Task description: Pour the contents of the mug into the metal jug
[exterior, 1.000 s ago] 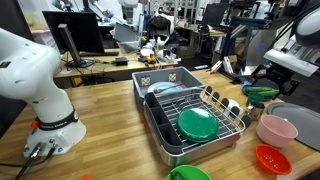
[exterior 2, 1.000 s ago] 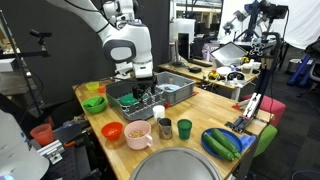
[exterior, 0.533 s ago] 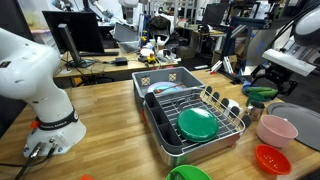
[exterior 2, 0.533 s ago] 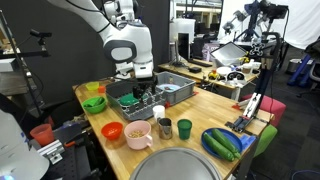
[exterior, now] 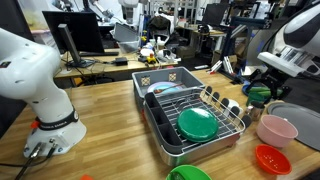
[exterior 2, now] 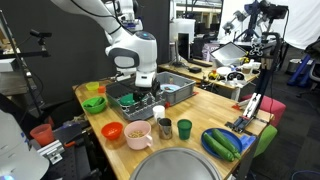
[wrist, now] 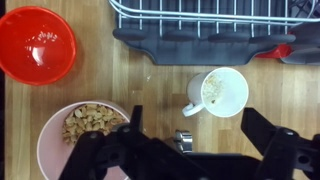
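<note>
Hand: the hand [wrist: 192, 130] hangs above the bench with its fingers spread wide and nothing between them.
Mug: the mug [wrist: 222, 92] stands upright on bare wood just beyond the fingers. Its handle points toward the pink bowl, and pale contents show inside.
Metal jug: in an exterior view the metal jug [exterior 2: 165, 131] stands just beside the mug, set back from the bench edge nearest that camera. I can see it partly hidden by the gripper in the wrist view.
Done: nothing yet, by my reading; the mug is not gripped and has not been emptied.
Left: grip the mug, lift it, bring it over the jug and tip it out.
Neighbours: the pink bowl [wrist: 48, 140], holding brown cereal-like pieces, sits beside the mug. The red bowl [wrist: 35, 45], which looks empty, lies past it.
Rack: a dark-trayed wire drying rack [wrist: 200, 40] stands just behind the mug, toward the middle of the bench.
Bench: the bench [exterior: 110, 120] is pale wooden block, clean and dry-looking.
Room: a crowded lab lies beyond the far edge, with a monitor [exterior: 85, 35], desks and other gear.
</note>
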